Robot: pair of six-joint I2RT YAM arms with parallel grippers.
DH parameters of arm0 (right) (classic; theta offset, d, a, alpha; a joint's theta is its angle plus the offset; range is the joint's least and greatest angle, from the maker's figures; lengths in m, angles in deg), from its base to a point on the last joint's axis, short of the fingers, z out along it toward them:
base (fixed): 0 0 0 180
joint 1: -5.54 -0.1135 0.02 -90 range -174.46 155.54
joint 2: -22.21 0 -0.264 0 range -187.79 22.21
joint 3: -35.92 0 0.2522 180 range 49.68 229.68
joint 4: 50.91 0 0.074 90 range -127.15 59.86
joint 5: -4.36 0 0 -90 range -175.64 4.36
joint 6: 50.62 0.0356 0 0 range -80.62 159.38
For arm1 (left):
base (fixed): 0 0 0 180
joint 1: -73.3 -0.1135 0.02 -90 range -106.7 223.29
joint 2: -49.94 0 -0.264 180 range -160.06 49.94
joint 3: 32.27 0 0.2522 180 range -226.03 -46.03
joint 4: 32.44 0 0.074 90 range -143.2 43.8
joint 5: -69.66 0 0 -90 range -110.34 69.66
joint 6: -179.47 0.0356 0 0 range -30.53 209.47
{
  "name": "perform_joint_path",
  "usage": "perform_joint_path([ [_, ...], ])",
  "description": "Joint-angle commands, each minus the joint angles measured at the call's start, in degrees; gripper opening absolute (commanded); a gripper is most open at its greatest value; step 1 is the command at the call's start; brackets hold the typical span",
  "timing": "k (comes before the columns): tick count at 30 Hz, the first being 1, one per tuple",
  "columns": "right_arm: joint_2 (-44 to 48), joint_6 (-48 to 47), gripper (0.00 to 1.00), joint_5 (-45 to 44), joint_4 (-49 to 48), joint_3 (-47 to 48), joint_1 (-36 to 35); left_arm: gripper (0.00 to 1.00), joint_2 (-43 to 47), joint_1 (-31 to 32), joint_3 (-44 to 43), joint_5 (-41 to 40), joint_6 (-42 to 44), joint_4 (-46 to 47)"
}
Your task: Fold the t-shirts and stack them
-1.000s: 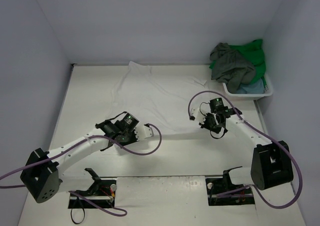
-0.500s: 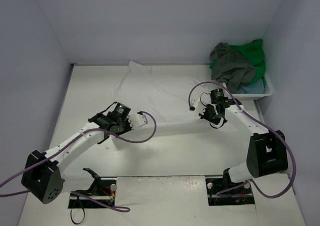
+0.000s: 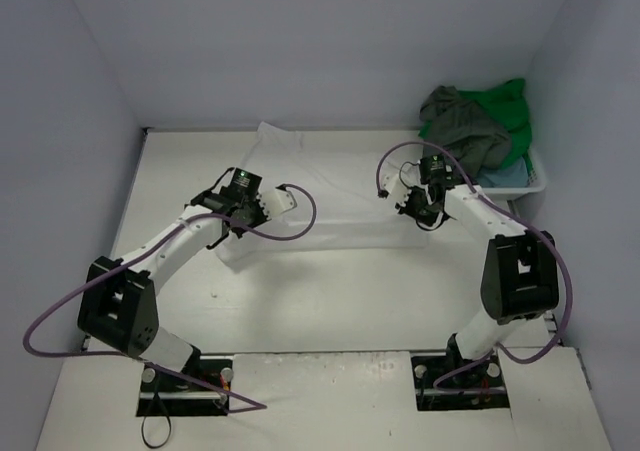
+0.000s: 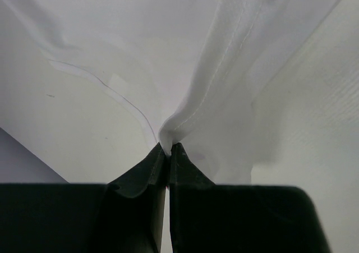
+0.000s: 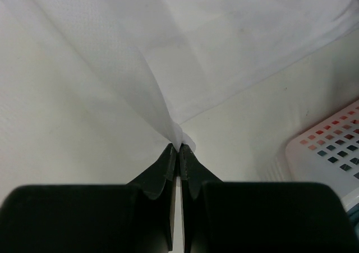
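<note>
Left end effector (image 4: 168, 147) and right end effector (image 5: 178, 147) each pinch white shirt (image 3: 320, 186) by its edge. It lies on tabletop (image 3: 350, 301) toward 12 o'clock; other shirts (image 3: 470, 131) heaped in basket (image 3: 530, 183) at 2 o'clock.

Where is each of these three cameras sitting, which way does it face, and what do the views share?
Top external: above and behind the bases, looking down at the table; both arms show.
Left wrist: on the left wrist, looking along the left gripper, shut on the white t-shirt.
Right wrist: likewise, right gripper pinching the same shirt; basket at right.
Shared: all see the white t-shirt.
</note>
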Motion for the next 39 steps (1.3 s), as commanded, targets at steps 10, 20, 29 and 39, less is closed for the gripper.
perform_joint_path([
  [10,-5.62,-1.39,0.00,-0.28,-0.39,7.05,2.38,0.00,-10.51,-3.28,-12.72,-5.30,4.78,8.43],
  [20,-8.08,-0.95,0.00,0.78,-1.45,7.75,2.47,0.00,-18.34,-3.99,-20.90,-9.35,6.19,12.31],
  [29,-10.02,1.33,0.00,0.87,-4.78,9.86,2.47,0.00,-24.14,-3.90,-28.56,-8.65,4.25,9.59],
  [39,-12.83,3.71,0.00,2.10,-7.16,11.80,2.55,0.00,-25.11,-3.81,-27.86,-7.24,4.25,6.33],
])
